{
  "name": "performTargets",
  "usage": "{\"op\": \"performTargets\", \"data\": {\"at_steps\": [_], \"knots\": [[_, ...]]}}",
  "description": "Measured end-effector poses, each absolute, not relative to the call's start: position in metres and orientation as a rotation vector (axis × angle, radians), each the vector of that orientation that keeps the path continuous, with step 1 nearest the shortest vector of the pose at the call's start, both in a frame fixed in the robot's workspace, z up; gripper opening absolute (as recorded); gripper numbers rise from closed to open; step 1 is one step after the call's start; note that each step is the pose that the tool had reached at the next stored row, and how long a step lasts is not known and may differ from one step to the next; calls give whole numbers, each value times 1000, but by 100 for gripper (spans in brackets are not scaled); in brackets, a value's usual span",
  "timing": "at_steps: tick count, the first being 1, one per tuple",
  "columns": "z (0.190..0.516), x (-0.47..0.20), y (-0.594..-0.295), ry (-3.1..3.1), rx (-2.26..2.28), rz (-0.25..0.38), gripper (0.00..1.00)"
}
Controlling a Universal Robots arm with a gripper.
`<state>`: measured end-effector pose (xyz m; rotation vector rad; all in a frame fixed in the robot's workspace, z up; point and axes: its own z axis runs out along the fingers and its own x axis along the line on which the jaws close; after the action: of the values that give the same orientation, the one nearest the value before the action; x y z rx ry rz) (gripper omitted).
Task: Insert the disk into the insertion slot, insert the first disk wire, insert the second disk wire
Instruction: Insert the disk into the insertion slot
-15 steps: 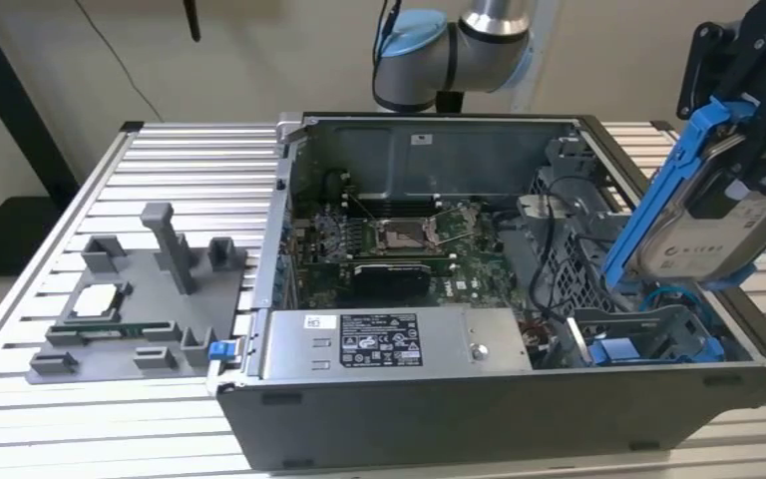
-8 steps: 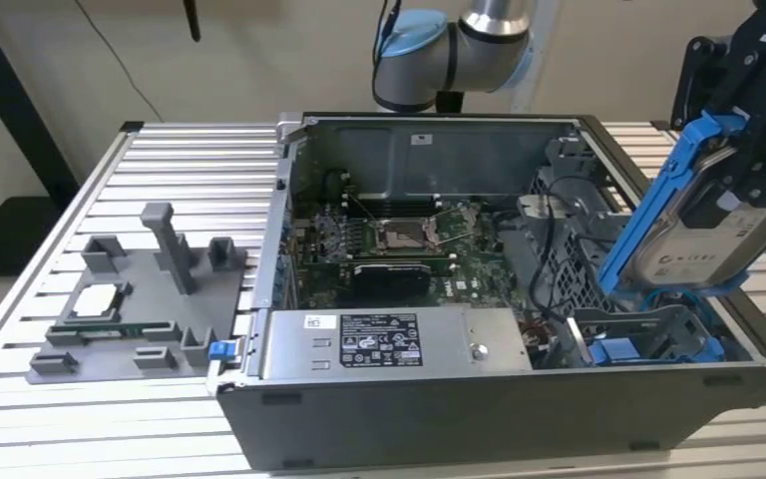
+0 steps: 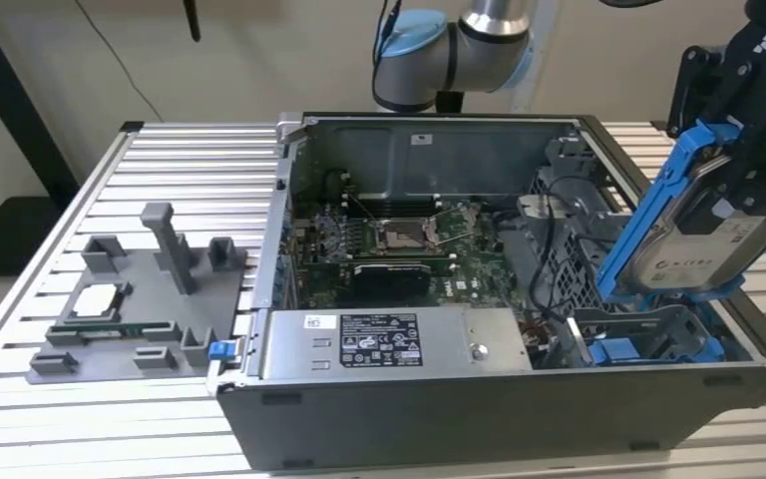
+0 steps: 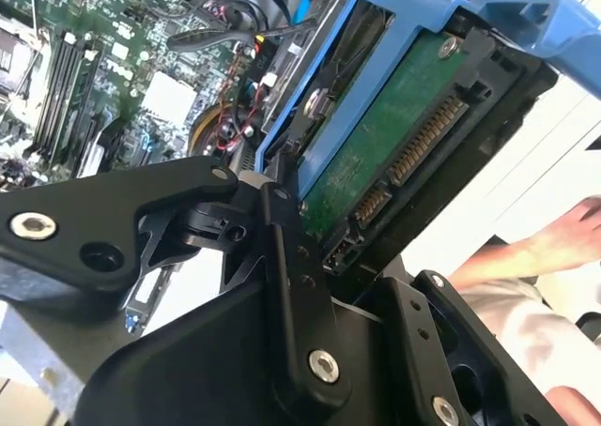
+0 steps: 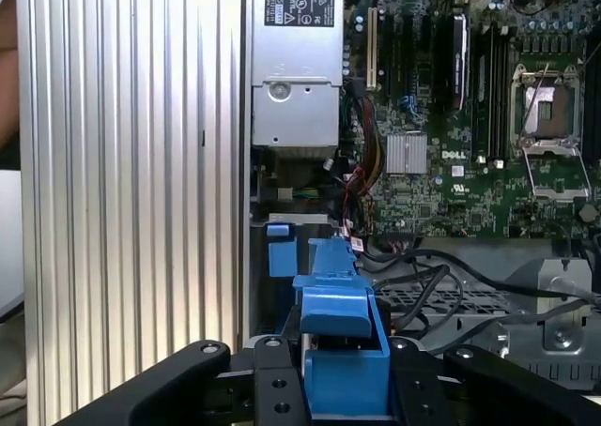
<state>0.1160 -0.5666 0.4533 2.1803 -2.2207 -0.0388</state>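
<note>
The disk (image 3: pixel 686 235) stands tilted in the grip of the end effector (image 3: pixel 745 170), its lower end just above the insertion slot (image 3: pixel 649 334), which lies below the end effector inside the computer case (image 3: pixel 490 419). The motherboard (image 3: pixel 397 244) and power supply (image 3: pixel 383 344) lie in the case toward the exterior view's left of the end effector. The case sits on the table (image 3: pixel 196 150).

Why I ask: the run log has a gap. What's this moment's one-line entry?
gripper: shut on disk | disk: tilted, above insertion slot, not inserted
</note>
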Motion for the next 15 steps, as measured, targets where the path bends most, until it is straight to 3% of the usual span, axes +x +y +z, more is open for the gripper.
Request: {"op": "performTargets", "data": {"at_steps": [15], "knots": [[441,116,-570,-2220,2180,-39,0]]}}
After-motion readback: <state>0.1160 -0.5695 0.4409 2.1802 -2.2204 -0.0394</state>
